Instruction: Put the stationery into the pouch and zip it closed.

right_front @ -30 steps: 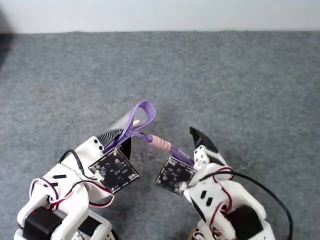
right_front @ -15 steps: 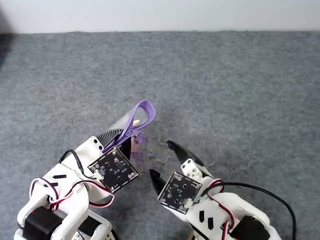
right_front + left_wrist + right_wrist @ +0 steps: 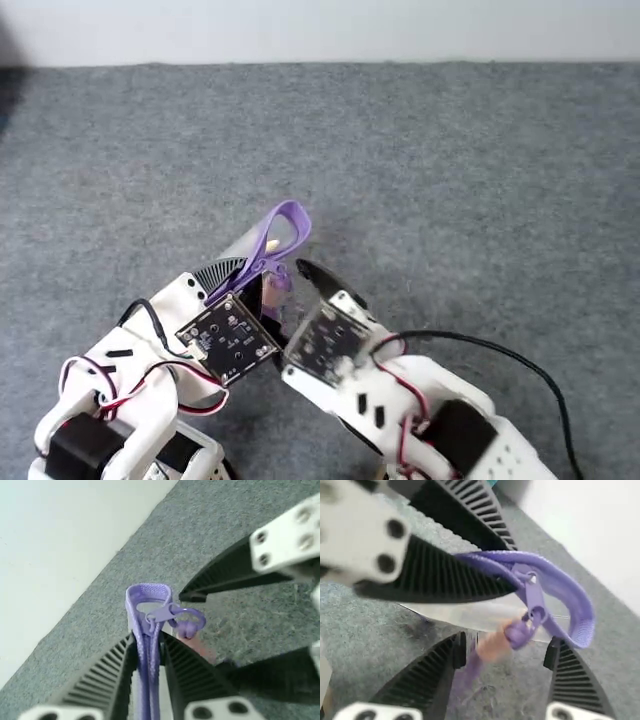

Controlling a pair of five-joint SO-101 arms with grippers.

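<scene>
Nearest me, my left claw [image 3: 148, 645] is clamped narrow on the pouch [image 3: 238, 248]; both ribbed fingers pinch its purple zip band [image 3: 145, 591], so the pouch stands on edge with the band uppermost.

Just beside the pouch, on its open flank, my right claw [image 3: 507, 646] is spread wide and holds nothing; the pull tab [image 3: 521, 628] hangs in the gap between its fingers and, as far as I can see, touches neither.

Just under that tab a pink and purple shape shows, blurred; I take it for the zip's pull cord, hanging from the slider outside the pouch.

Farther along the pouch the slider [image 3: 534, 597] sits close to the band's looped end; past the pouch the grey desk [image 3: 470, 170] runs on.

I judge the filling to be about done and the zipping to be the step in hand, with the tab lined up but not yet gripped.

The next move asks my right claw to close squarely on that small dangling tab; it must then draw the slider straight along the band while my left claw keeps the band taut; which way closes the zip I cannot read from here; a skewed pull would likely twist the soft pouch or let the tab slip out.
</scene>
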